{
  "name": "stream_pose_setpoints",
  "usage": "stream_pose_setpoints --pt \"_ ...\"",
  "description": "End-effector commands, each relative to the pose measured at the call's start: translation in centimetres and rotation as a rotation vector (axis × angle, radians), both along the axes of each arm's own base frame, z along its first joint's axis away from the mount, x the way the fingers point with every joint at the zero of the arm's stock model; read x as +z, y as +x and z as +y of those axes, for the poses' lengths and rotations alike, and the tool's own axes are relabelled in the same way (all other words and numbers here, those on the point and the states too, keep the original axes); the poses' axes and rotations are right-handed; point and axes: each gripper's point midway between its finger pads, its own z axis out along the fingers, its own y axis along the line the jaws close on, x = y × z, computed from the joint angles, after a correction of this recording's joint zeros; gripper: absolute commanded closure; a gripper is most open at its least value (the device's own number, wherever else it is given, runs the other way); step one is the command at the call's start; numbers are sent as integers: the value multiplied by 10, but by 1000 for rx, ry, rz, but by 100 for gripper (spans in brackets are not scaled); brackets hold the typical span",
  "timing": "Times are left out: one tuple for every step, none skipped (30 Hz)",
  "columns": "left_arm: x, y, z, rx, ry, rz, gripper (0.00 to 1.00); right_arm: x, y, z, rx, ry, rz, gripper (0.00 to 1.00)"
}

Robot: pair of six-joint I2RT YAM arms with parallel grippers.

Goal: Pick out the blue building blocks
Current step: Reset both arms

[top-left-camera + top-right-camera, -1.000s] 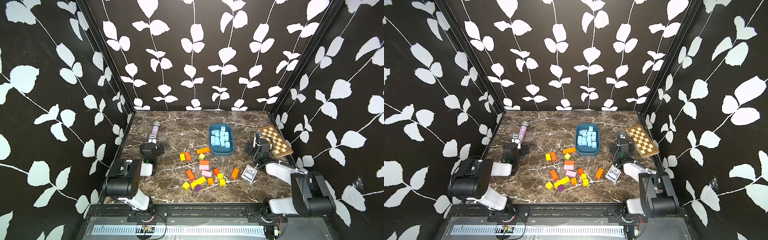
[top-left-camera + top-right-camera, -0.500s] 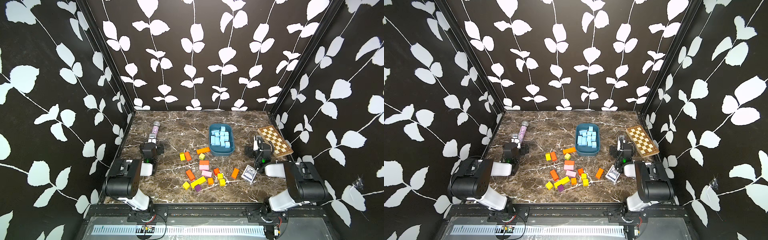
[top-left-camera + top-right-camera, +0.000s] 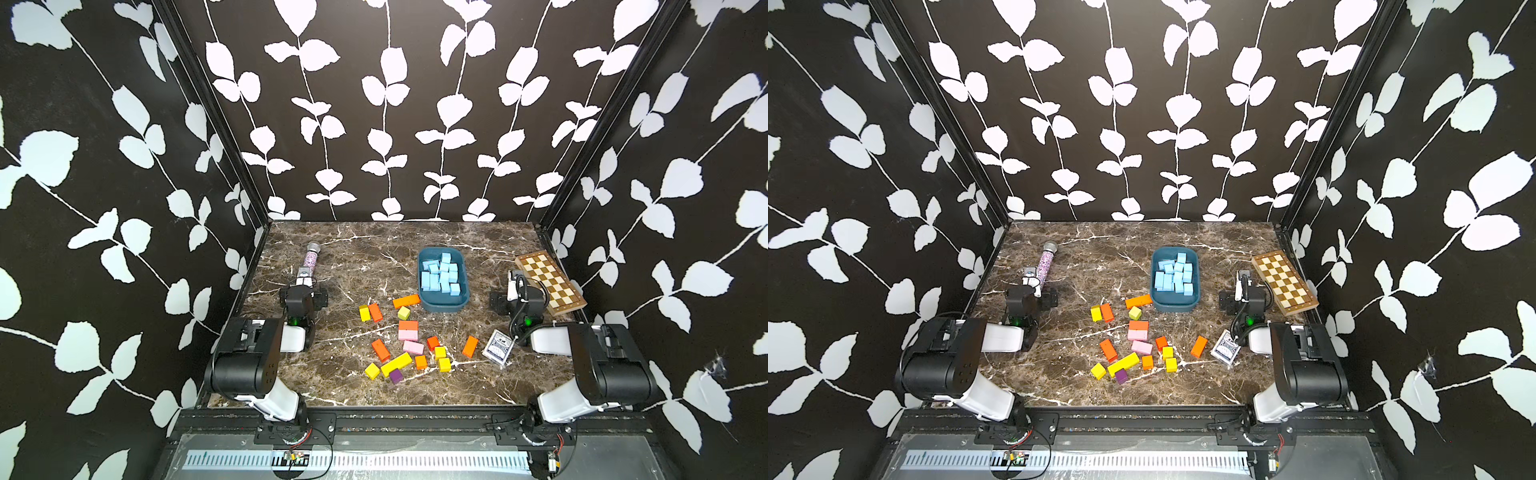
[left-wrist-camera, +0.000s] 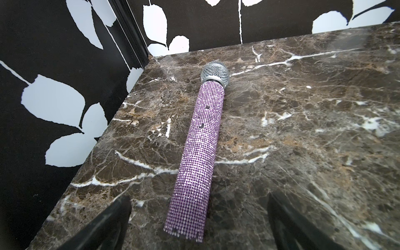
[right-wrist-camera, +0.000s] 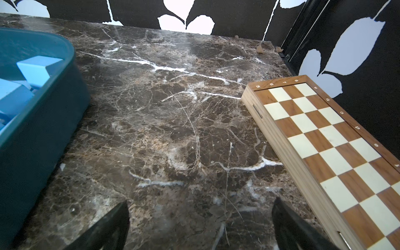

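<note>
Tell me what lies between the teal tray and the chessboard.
Bare marble, in the right wrist view; in both top views the open right pincer is there.

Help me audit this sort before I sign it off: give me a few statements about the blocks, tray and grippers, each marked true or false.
1. All the light sky-blue building blocks in view lie inside the dark teal plastic tray. True.
2. The left gripper is shut on the purple rhinestone microphone. False: it is open, and the microphone lies free on the brown marble table.
3. The right gripper is open and empty, between the tray and the wooden chessboard. True.
4. The small purple cube sits in the tray. False: it lies on the table among the yellow and orange blocks.
</note>
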Motion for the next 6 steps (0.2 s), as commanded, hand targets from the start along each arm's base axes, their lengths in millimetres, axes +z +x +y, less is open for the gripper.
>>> stream_pose_setpoints --pt "11 2 0 6 -9 -38 1 20 10 0 3 9 -74 1" --pt "11 2 0 6 -9 -37 1 20 10 0 5 8 -73 1" --pt "11 2 0 5 -9 -37 1 20 10 0 3 8 -74 0" --pt "11 2 -1 3 -8 -36 1 20 10 -1 3 8 -74 0" --pt "11 2 0 5 -8 -36 1 20 10 -1 2 9 -74 1" --pt "12 1 -1 1 -9 -44 1 20 10 -1 3 9 -74 1"
